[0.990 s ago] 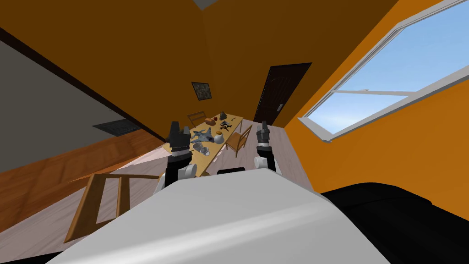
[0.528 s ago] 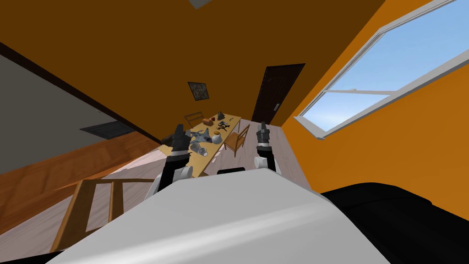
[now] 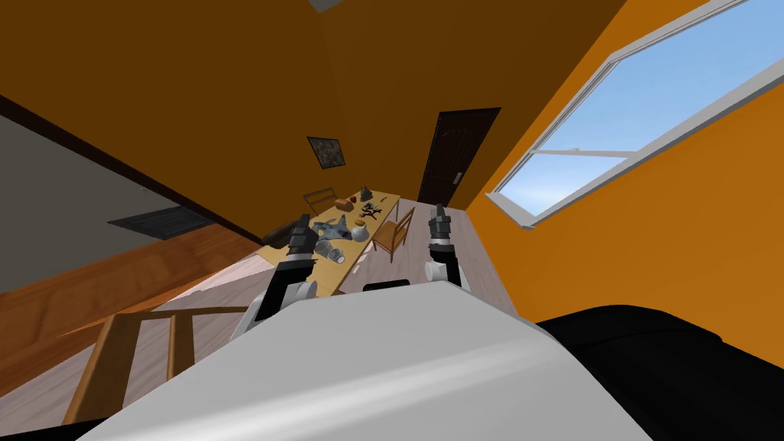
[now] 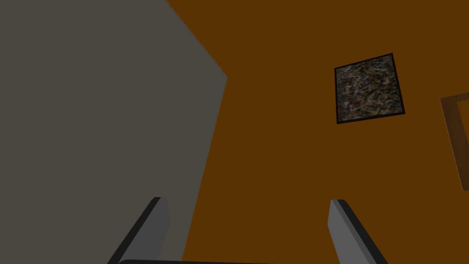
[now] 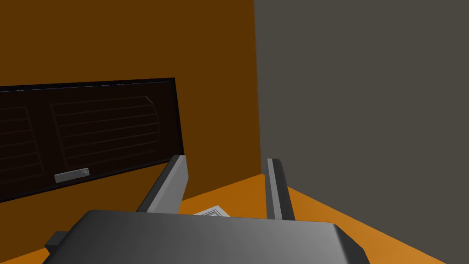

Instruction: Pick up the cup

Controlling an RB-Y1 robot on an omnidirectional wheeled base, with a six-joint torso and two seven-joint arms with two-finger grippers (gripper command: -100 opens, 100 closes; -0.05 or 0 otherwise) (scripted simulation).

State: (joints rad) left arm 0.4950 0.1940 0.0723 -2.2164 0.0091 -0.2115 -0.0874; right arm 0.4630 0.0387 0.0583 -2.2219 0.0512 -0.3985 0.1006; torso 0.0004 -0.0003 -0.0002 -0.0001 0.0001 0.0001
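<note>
Head view has the long light wooden table (image 3: 337, 272) ahead, cluttered with small things. The small pale cup (image 3: 330, 247) lies near its close end, just beside the left gripper (image 3: 301, 227) as seen from here, too small to tell if it's upright. The left wrist view gives the claw: grey blade fingers (image 4: 158, 224) wide apart, nothing between them. The right gripper (image 3: 438, 213) is raised to the right of the table; its wrist view puts the fingers (image 5: 176, 178) at a narrower gap, also empty. For room to move, pale plank floor (image 3: 478, 264) runs open between table and orange wall. A wooden chair (image 3: 394, 233) stands at the table's right edge, and a wooden chair frame (image 3: 115, 360) sits close on my left. Since a second ago I've shifted, the whole scene sliding left, and the left forearm now leans further outward
</note>
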